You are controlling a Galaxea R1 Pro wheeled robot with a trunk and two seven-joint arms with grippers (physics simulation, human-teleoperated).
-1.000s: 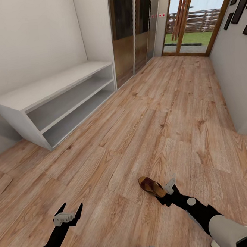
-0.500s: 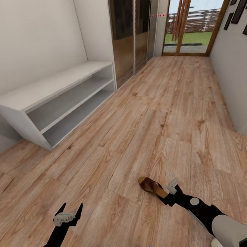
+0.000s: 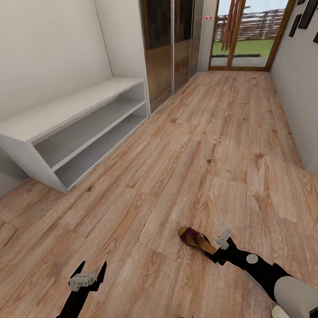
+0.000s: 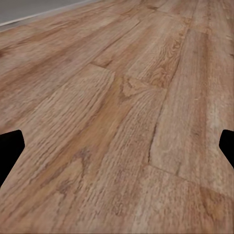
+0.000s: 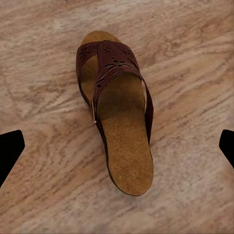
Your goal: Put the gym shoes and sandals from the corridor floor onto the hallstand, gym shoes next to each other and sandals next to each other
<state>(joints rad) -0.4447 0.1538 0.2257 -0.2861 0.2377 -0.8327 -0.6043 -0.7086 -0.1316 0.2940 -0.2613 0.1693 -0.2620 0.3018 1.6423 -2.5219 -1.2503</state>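
One sandal [image 5: 116, 112] lies flat on the corridor floor [image 3: 215, 139], right gripper [image 3: 220, 246] at its heel end, fingers spread wide, nothing held; pick-up step, next needs lowering and closing on it. Left gripper [image 3: 89, 277] apart, idle over bare planks. Hallstand [image 3: 63, 109] well apart by the wall, shelves unfilled

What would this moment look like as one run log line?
phase: reaching for sandal | right gripper: open, at its heel end | left gripper: open, over bare floor | hallstand: no shoes
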